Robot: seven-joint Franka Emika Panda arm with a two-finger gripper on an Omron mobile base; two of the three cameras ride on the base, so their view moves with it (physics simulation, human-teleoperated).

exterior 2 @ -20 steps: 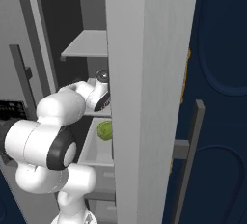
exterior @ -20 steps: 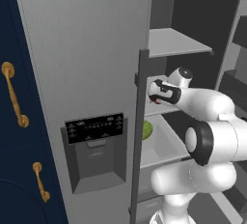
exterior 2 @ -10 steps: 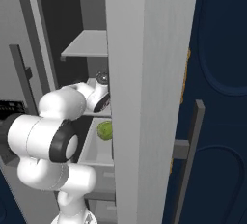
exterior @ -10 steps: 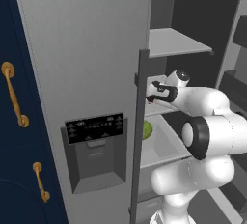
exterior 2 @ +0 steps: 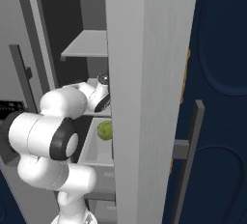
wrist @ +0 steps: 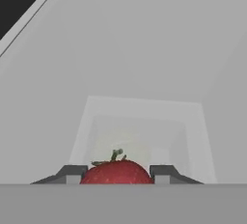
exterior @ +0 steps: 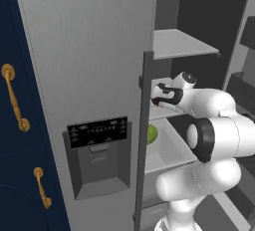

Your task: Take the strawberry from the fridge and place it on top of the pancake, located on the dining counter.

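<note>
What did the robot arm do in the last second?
The arm's elbow swung a little further toward the left door, and the wrist reached slightly deeper over the shelf. The tool sits around the strawberry. The green fruit and fridge doors stayed put.

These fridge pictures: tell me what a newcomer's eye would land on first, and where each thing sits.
First the bulky white arm reaching past the open right door of the fridge, its gripper deep among the shelves. In the hand view the red strawberry sits right between the two fingertips, a pale shelf beyond it. Next comes the round green fruit on the lower shelf, below the wrist.
</note>
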